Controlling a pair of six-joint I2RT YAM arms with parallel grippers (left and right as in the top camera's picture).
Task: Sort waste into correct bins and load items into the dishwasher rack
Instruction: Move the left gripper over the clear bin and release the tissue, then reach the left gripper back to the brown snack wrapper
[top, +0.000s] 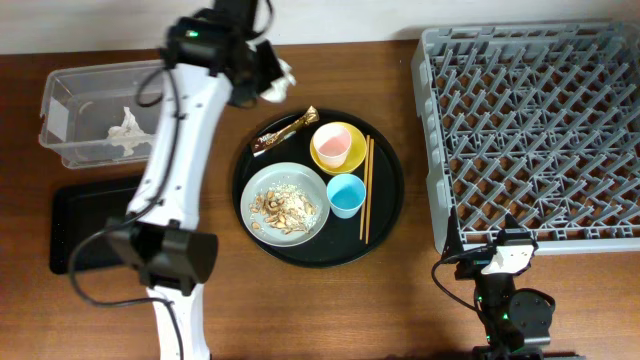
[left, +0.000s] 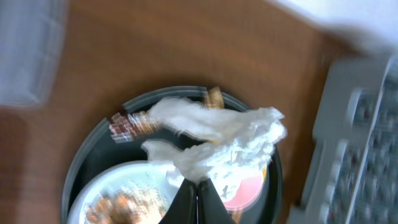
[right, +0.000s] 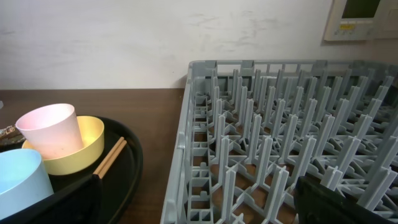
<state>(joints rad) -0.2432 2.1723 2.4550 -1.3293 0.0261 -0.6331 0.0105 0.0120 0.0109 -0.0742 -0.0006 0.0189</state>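
Note:
My left gripper (top: 268, 78) is shut on a crumpled white tissue (left: 231, 140) and holds it above the table, past the far left rim of the round tray. In the left wrist view its jaws (left: 199, 191) pinch the tissue's lower end. Below lie the gold-brown wrapper (top: 285, 132), the grey plate (top: 262, 184) with tan food scraps (top: 285, 206), the pink cup (top: 335, 145) inside the yellow bowl (top: 322, 157), the light-blue cup (top: 345, 195) and the chopsticks (top: 366, 190). My right gripper (right: 205, 208) is open and empty by the grey dishwasher rack's (top: 540, 130) near left corner.
A clear tub (top: 70, 110) with a tissue piece (top: 125, 130) inside stands at the far left. The shallow black tray (top: 75, 225) lies in front of it. The dishes sit on a large round black tray (top: 390, 215). My left arm crosses above the tub's right end.

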